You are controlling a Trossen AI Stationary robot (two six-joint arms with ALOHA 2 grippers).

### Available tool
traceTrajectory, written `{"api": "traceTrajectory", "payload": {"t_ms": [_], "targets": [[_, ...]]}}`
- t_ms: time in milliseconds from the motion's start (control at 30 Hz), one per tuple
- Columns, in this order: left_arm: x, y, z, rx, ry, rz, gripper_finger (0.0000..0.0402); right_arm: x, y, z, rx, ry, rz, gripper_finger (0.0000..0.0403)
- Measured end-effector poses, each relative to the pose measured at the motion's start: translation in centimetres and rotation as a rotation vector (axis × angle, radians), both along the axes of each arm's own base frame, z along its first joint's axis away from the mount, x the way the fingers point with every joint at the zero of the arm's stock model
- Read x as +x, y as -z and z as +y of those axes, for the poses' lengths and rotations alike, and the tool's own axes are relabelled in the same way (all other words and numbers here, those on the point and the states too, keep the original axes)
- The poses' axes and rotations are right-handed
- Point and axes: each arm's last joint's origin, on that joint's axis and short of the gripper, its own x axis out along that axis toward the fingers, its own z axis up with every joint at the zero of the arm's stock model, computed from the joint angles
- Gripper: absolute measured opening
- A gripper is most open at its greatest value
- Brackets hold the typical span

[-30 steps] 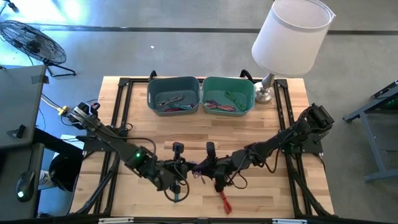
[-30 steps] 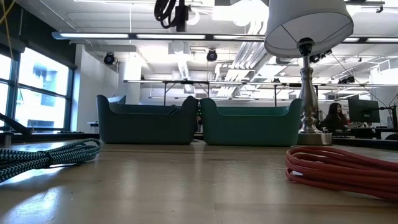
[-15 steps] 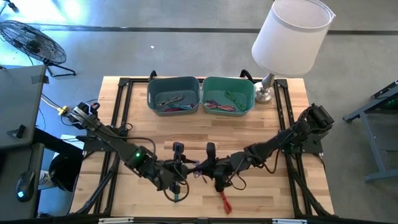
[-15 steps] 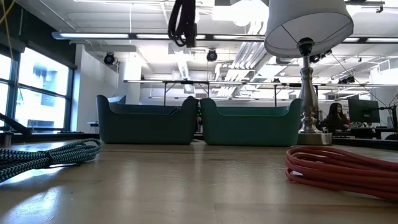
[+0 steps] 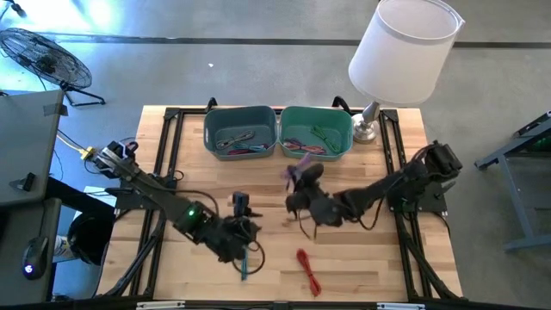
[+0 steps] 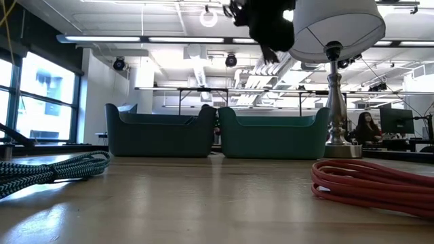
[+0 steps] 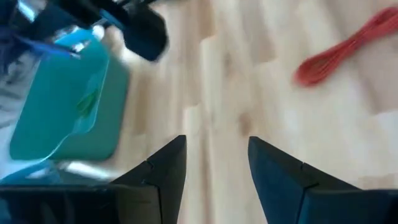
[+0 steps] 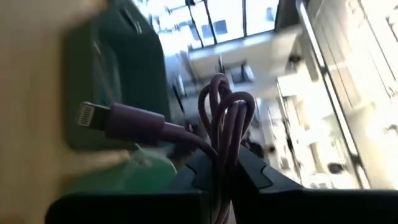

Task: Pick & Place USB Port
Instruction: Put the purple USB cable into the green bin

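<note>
A coiled purple cable (image 8: pixel 224 112) with a flat silver plug (image 8: pixel 90 115) is lifted above the table; my right gripper (image 5: pixel 301 178) is shut on it, just near of the right green bin (image 5: pixel 316 131). In the low view this gripper (image 6: pixel 264 24) shows high up. My left gripper (image 7: pixel 214 140) stands open with nothing between its fingers, over bare wood left of centre (image 5: pixel 244 226). Loose on the table lie a red coiled cable (image 5: pixel 307 269) and a teal braided cable (image 5: pixel 244 263), both toward the near edge. My right gripper pinches the bundled loops of the purple cable (image 8: pixel 221 155) between its two fingers. The loops stand up past the fingertips, and the plug end (image 8: pixel 124 118) sticks out sideways. The cable (image 5: pixel 303 160) is lifted clear of the table.
Two green bins (image 5: pixel 241 131) holding cables stand side by side at the far edge. A lamp with a white shade (image 5: pixel 403 52) stands at the far right, its base (image 5: pixel 366 129) beside the right bin. Black rails (image 5: pixel 168 172) run along both sides of the table.
My right gripper has gone toward the far edge and the right bin, carrying the purple cable away from the spot near the front where both grippers met. My left gripper stays high near that spot, now apart from the cable.
</note>
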Motion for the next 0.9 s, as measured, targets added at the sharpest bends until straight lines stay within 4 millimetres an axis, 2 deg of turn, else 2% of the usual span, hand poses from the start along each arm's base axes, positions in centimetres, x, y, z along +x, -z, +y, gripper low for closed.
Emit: {"api": "traceTrajectory", "payload": {"t_ms": [100,233,367,467,700,900], "targets": [[-0.3,0.2,0.1,0.023,0.001,0.032,0.0168,0.1,-0.4,-3.6,0.018,0.07,0.022,0.0015],[-0.4,0.3,0.1,-0.014,-0.03,0.038,0.0168,-0.4,-0.9,-8.1,0.163,0.052,-0.007,0.0015],[-0.6,0.5,0.3,-0.023,-0.051,0.05,0.0168,-1.2,-0.8,-11.9,0.349,0.069,-0.055,0.0015],[-0.7,0.6,0.4,-0.006,-0.054,0.069,0.0168,-1.6,-0.4,-14.1,0.412,0.118,-0.061,0.0015],[-0.8,0.7,0.6,0.03,-0.077,0.065,0.0168,-2.6,0.3,-17.6,0.459,0.22,-0.04,0.0046],[-0.8,0.7,0.6,0.03,-0.079,0.069,0.0168,-2.6,0.3,-18.2,0.555,0.208,-0.12,0.0055]]}}
